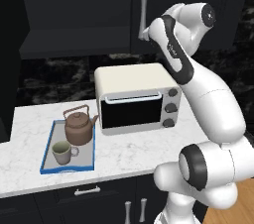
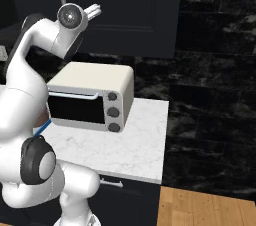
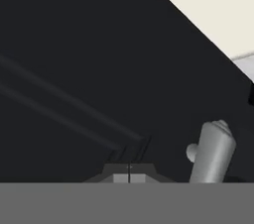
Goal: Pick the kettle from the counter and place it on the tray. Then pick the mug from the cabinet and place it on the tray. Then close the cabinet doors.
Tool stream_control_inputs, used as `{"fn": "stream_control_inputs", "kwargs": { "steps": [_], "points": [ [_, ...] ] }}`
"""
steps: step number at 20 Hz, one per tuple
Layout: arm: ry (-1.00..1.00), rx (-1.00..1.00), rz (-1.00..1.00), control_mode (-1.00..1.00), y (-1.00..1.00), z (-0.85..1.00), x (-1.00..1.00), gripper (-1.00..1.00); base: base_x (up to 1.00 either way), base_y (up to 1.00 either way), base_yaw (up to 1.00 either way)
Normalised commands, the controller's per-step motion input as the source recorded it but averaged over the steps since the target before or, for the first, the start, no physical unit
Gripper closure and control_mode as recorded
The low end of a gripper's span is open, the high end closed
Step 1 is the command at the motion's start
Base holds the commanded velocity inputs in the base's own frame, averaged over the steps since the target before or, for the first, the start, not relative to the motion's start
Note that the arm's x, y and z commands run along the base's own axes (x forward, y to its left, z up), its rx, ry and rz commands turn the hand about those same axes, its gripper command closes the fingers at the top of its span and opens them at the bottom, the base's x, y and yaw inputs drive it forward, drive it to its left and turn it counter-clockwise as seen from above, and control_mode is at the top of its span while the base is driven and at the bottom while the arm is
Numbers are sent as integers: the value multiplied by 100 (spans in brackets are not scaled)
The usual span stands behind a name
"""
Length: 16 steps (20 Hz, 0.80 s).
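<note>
We judge the door-closing step in hand. The dark, nearly black panelled cabinet door [image 1: 99,10] stands upright before us, its long vertical silver bar handle [image 1: 144,5] just beside our jaws [image 3: 128,177], which are fully shut on nothing and pressed near the panel. On the white marble surface [image 1: 134,151], the blue-rimmed grey tray [image 1: 47,156] already carries the squat brown kettle [image 1: 78,128] and small greyish-beige mug [image 1: 61,152].
</note>
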Motion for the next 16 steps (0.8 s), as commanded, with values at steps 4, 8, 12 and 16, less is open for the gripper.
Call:
{"fn": "stream_control_inputs", "kwargs": {
  "steps": [4, 8, 12, 16],
  "points": [
    [16, -8, -12, -100, -27, 0, 39, 100, 0, 0, 0],
    [8, -10, -15, -100, -34, 11, -2, 100, 0, 0, 0],
    [-2, -4, -15, -100, -24, 16, -31, 100, 0, 0, 0],
    [-10, 0, -11, -100, -5, 11, -81, 100, 0, 0, 0]
  ]
}}
